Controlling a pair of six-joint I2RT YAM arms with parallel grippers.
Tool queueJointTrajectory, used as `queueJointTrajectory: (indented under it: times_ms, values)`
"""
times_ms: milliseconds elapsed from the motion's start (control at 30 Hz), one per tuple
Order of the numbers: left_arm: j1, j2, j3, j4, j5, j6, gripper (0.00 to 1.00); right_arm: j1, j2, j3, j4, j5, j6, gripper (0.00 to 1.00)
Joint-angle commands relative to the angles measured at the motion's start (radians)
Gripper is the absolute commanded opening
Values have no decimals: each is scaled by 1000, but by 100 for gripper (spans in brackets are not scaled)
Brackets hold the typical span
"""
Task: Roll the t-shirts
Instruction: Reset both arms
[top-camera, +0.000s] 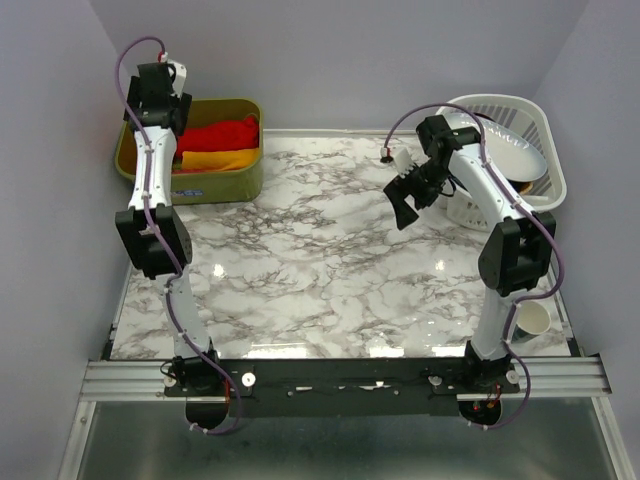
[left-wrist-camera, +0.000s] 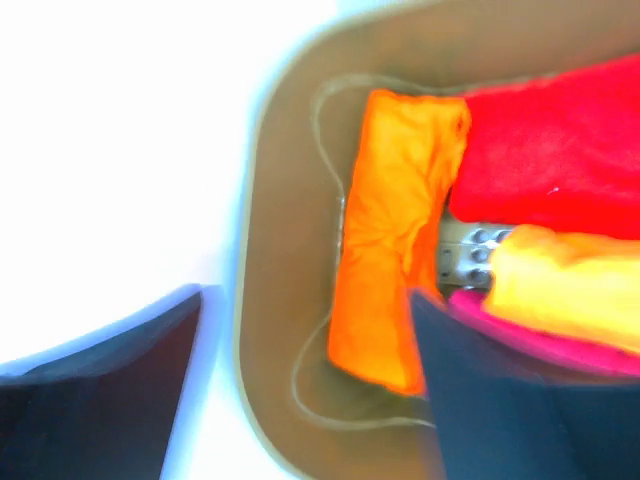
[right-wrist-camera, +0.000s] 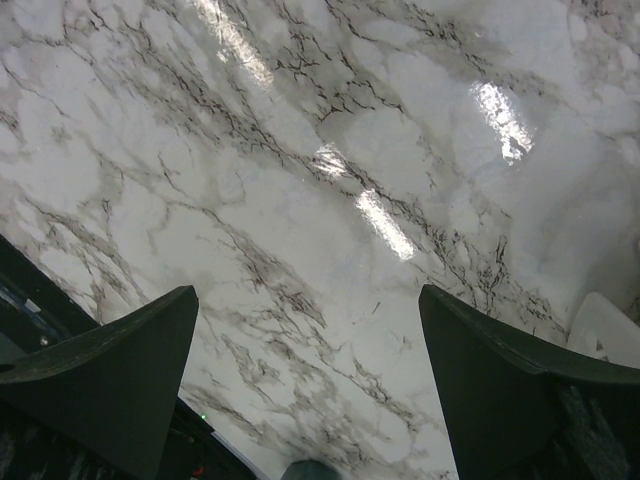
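Observation:
Three rolled t-shirts lie in an olive bin at the table's back left. In the left wrist view the vivid orange one lies along the bin's floor, with the red one and the yellow-orange one beside it. The top view shows the red roll above the yellow-orange roll. My left gripper hovers over the bin, jaws wide apart, holding nothing. My right gripper hangs open over bare marble.
A white laundry basket holding a white bowl stands at the back right, just behind my right arm. A small cup sits near the front right corner. Magenta cloth shows under the yellow-orange roll.

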Motion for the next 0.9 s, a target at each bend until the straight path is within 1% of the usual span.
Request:
queueJointTrajectory:
  times_ms: [0,67,100,133,200,233,267,300,333,367,400,433,467,500,533,567,633,767,867]
  values:
    - [8,-160,-60,-89,238,-13,98,3,-14,71,39,-2,-2,100]
    - [10,-244,-109,-106,330,-21,98,8,-41,102,59,30,2,100]
    - [10,-275,-127,-107,433,-26,98,11,-52,152,89,38,24,100]
    - [10,-339,-170,-109,478,-47,98,12,-63,178,102,35,35,100]
    - [7,-407,-224,-89,570,-78,99,14,-101,243,135,2,67,100]
    - [1,-471,-275,-80,636,-134,98,14,-115,283,155,-4,87,100]
    - [-4,-499,-300,-58,667,-160,98,12,-147,292,178,-19,105,100]
    - [-9,-524,-320,-55,701,-182,99,17,-170,289,242,-13,158,100]
    - [-27,-565,-348,-57,773,-194,98,18,-198,245,284,-7,189,100]
    - [-39,-584,-360,-58,795,-211,99,18,-232,204,336,-1,221,100]
    - [-59,-599,-369,-58,815,-208,98,20,-331,129,489,37,302,100]
    - [-74,-626,-398,-58,828,-199,98,20,-380,-15,575,62,343,100]
    - [-111,-642,-412,-57,844,-162,98,21,-434,-86,647,76,367,100]
    - [-127,-654,-426,-52,847,-145,98,24,-475,-141,756,96,402,100]
    - [-140,-680,-464,-44,848,-129,98,32,-547,-184,796,110,418,100]
    - [-153,-694,-481,-14,841,-124,98,35,-575,-252,823,120,429,100]
    - [-202,-726,-536,21,823,-141,98,55,-620,-277,829,154,459,100]
    - [-226,-768,-612,101,819,-202,98,64,-655,-291,725,140,478,100]
    - [-237,-803,-675,129,827,-210,99,69,-704,-349,693,134,454,100]
